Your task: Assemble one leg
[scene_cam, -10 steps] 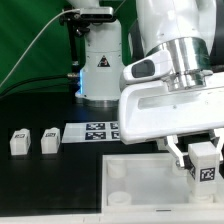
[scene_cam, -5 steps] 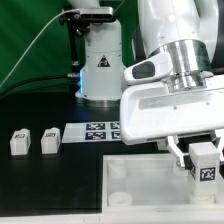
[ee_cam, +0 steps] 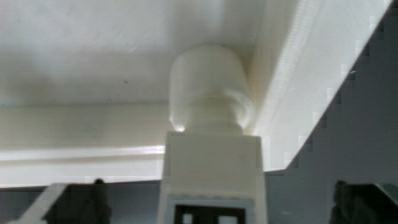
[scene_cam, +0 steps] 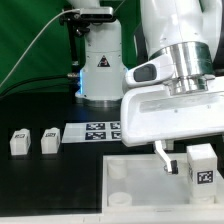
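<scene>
A leg (scene_cam: 203, 164), a white block with a square tag, stands upright at the right end of the large white panel (scene_cam: 130, 185). In the wrist view the leg (ee_cam: 210, 180) shows with its round peg against the panel (ee_cam: 89, 110). My gripper (scene_cam: 196, 160) is open around the leg. One finger (scene_cam: 162, 158) stands clearly apart from it on the exterior view's left; the other is past the frame edge. In the wrist view both dark fingertips (ee_cam: 80, 203) stand wide of the leg, not touching it.
Two more legs (scene_cam: 19, 141) (scene_cam: 50, 139) stand on the black table at the exterior view's left. The marker board (scene_cam: 95, 130) lies behind the panel. The arm's base (scene_cam: 100, 65) stands at the back.
The jaws have opened: the visible finger moved away from the leg toward the exterior view's left. The leg stays in place on the panel.
</scene>
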You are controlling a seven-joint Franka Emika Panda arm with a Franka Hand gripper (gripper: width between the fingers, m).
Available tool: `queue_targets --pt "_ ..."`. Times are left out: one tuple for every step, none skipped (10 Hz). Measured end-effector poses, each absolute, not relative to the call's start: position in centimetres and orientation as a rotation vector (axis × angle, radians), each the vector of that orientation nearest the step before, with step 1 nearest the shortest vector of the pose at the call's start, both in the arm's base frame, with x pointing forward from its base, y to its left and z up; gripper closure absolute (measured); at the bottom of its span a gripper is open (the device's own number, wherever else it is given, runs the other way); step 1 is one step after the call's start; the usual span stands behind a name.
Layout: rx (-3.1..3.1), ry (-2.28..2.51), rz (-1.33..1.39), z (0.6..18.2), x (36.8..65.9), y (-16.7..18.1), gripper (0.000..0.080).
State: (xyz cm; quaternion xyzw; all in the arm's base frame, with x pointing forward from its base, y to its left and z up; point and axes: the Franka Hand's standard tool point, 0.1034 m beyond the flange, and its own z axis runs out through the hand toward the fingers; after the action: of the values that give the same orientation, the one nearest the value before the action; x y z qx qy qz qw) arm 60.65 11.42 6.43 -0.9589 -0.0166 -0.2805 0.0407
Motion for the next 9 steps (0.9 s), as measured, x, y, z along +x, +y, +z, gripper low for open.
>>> queue_targets --pt "-2.937 -0.051 -0.858 6.4 60.6 11.4 0.0154" --pt "-2.937 -0.051 -0.858 6.4 60.6 11.4 0.0154" --pt "-2.937 -0.051 -0.857 6.4 60.6 11.4 0.0151" --pt "-2.937 -0.051 -0.857 6.4 60.6 11.4 0.0151" --pt "-2.938 -0.051 -0.856 6.3 60.6 11.4 0.0151" --pt "-2.938 -0.050 -0.851 6.4 60.6 11.4 0.0151" --pt "-2.948 -0.051 -0.786 7.5 61.1 11.4 0.0151" --pt "-2.954 -0.050 -0.729 8.8 61.8 11.3 0.0151" --pt "-2.952 -0.045 -0.726 9.4 62.7 11.2 0.0151"
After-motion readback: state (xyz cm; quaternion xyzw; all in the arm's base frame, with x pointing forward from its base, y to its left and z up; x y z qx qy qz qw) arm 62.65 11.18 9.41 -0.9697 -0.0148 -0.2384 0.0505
